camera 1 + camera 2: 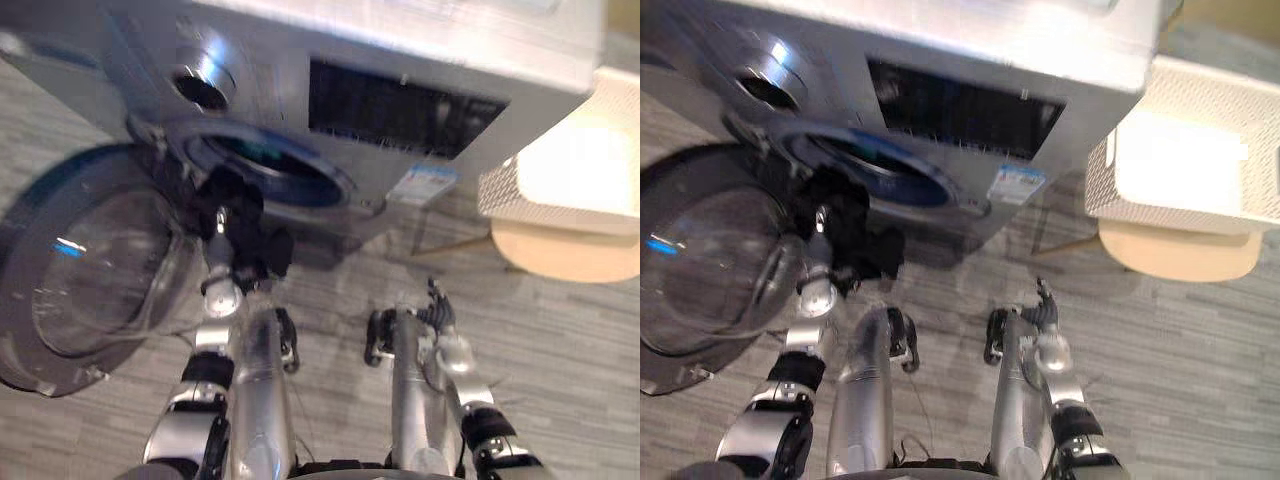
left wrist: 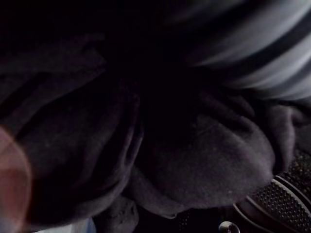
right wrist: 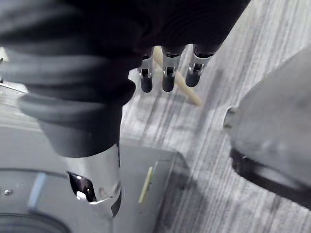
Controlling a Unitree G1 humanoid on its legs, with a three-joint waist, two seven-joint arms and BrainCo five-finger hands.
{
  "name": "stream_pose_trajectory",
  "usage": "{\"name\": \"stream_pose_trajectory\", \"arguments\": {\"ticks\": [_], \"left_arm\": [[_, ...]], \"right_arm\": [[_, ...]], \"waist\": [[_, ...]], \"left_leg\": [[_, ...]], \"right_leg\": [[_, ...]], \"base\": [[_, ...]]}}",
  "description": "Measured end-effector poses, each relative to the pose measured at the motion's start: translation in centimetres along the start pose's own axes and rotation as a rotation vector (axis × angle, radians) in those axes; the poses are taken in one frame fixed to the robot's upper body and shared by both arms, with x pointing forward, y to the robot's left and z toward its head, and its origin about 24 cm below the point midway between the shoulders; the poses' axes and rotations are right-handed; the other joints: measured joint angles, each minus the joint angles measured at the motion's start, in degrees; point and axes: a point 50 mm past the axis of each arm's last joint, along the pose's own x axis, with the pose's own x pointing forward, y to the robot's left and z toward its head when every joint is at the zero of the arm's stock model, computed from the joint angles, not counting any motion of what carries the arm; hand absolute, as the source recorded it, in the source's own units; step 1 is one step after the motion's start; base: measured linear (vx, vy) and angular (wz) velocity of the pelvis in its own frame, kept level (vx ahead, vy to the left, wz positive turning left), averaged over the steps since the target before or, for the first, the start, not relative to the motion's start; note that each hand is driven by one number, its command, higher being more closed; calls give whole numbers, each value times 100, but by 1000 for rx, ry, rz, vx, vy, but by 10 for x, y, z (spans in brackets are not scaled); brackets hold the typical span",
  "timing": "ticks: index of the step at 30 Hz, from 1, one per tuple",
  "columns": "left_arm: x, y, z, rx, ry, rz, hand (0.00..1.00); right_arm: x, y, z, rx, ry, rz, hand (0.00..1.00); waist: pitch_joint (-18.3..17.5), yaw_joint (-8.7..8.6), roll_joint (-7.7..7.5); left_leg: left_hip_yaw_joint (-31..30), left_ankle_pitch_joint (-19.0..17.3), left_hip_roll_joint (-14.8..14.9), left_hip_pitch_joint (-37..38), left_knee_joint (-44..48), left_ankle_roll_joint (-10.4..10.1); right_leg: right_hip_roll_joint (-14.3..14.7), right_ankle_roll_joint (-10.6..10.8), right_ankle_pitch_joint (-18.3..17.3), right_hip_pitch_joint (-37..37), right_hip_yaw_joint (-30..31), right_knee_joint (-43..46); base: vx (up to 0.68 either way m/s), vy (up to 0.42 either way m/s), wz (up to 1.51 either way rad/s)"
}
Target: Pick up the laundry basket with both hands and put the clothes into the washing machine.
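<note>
The left hand (image 1: 224, 255) is seen buried in dark clothes (image 2: 204, 165) at the washer (image 1: 420, 50) mouth (image 1: 270, 165); its grip cannot be told. The right hand (image 3: 167, 73) is held relaxed, empty. The basket (image 1: 500, 190) is set well aside; loading is judged underway, not finished.

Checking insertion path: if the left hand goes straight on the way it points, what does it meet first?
Probably the washing machine's open drum mouth. The left hand, buried in dark clothes, points at its lower rim. Depth is unclear, so the bundle may catch that rim first.
</note>
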Motion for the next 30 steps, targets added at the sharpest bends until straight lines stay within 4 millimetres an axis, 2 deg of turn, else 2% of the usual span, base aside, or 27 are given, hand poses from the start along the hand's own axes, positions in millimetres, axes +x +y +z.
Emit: {"name": "stream_pose_trajectory", "arguments": {"ticks": [2, 3, 4, 6, 7, 9, 10, 13, 14, 15, 18, 20, 25, 26, 30], "left_arm": [[20, -3, 41, -57, -123, 30, 100], [27, -2, 60, -68, -181, 37, 100], [30, -3, 70, -73, -211, 41, 100], [40, -10, 124, -126, -369, 46, 100], [42, -11, 135, -135, -402, 48, 100], [42, -19, 177, -177, -523, 43, 100], [40, -25, 199, -207, -585, 35, 100], [32, -43, 244, -270, -702, 5, 100], [25, -55, 267, -298, -760, -27, 100], [19, -61, 282, -313, -805, -43, 100], [4, -75, 316, -326, -900, -100, 100], [-8, -83, 340, -343, -959, -117, 100], [-19, -76, 367, -219, -1104, -84, 100], [-23, -75, 374, -203, -1137, -67, 0], [-21, -72, 375, -122, -1182, -3, 0]], "right_arm": [[-8, 9, 41, 80, -184, 1, 0], [-15, 11, 53, 107, -243, 4, 0], [-19, 11, 57, 118, -270, 3, 0], [-41, 4, 64, 135, -340, -11, 0], [-44, 3, 63, 133, -343, -14, 0], [-53, 1, 60, 128, -344, -10, 0], [-57, 0, 61, 120, -354, -4, 0], [-64, 2, 65, 115, -389, 32, 0], [-66, 3, 68, 119, -403, 46, 0], [-67, 4, 70, 121, -411, 55, 0], [-67, 5, 71, 119, -421, 81, 0], [-68, 6, 72, 123, -424, 96, 0], [-73, 5, 76, 138, -445, 132, 0], [-74, 4, 76, 147, -449, 136, 0], [-77, 3, 73, 147, -451, 139, 0]], "waist": [[20, -101, -24], [50, -131, -78], [63, -140, -105], [68, -178, -117], [68, -200, -117], [63, -282, -136], [62, -297, -139], [57, -307, -147], [52, -324, -156], [52, -345, -156], [19, -413, -212], [17, -522, -285], [7, -558, -312], [7, -559, -322], [0, -562, -349]], "left_leg": [[-100, -2, 136, -712, 367, -4], [-102, -2, 183, -887, 441, -5], [-111, -2, 197, -973, 484, -5], [-261, -1, 264, -1429, 641, -8], [-300, 0, 270, -1512, 673, -9], [-377, 5, 272, -1795, 747, -15], [-382, 6, 272, -1931, 783, -15], [-420, 7, 277, -2174, 873, -15], [-433, 7, 274, -2255, 886, -15], [-443, 7, 273, -2296, 898, -15], [-436, 7, 270, -2366, 904, -15], [-416, 7, 274, -2447, 907, -14], [-416, 8, 325, -2623, 952, -13], [-394, 8, 353, -2641, 967, -11], [-382, 8, 373, -2649, 987, -11]], "right_leg": [[11, -40, -19, -662, -84, 333], [17, -52, -13, -849, -84, 414], [21, -56, -11, -933, -85, 452], [69, -92, 9, -1277, -189, 531], [79, -97, 11, -1336, -212, 548], [85, -131, 30, -1562, -260, 589], [88, -158, 45, -1694, -258, 614], [87, -185, 59, -1911, -286, 676], [82, -188, 61, -1977, -302, 681], [79, -189, 61, -2000, -315, 681], [67, -199, 67, -2081, -317, 680], [61, -220, 81, -2180, -314, 674], [90, -279, 128, -2347, -331, 652], [90, -281, 138, -2369, -334, 650], [88, -282, 146, -2383, -340, 651]], "base": [[-112, -118, -8], [-65, -80, -9], [-41, -54, -11], [-42, -48, -10], [-37, -48, -4], [0, 0, 0], [-9, -13, -5], [-2, -7, -3], [0, 0, 0], [0, 0, 0], [0, 0, 0], [-26, -21, -6], [-29, -16, -9], [-31, -14, -11], [-36, -22, -5]]}}
